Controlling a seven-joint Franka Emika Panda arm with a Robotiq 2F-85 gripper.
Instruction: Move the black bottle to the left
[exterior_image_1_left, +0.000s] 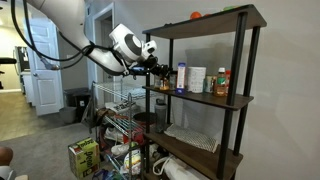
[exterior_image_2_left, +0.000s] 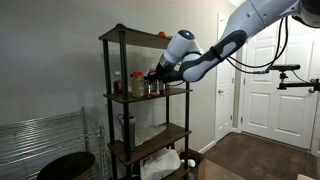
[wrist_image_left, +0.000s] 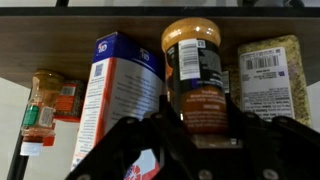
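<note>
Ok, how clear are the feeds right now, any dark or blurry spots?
Wrist view: black bottle and carton sharp and lit, jaws a dark murky silhouette below. Both exterior views: small and soft, shelf items hard to separate.

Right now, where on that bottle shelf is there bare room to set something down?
Bare board shows across most of the top shelf. Crowded from the white carton to the orange bottle.
</note>
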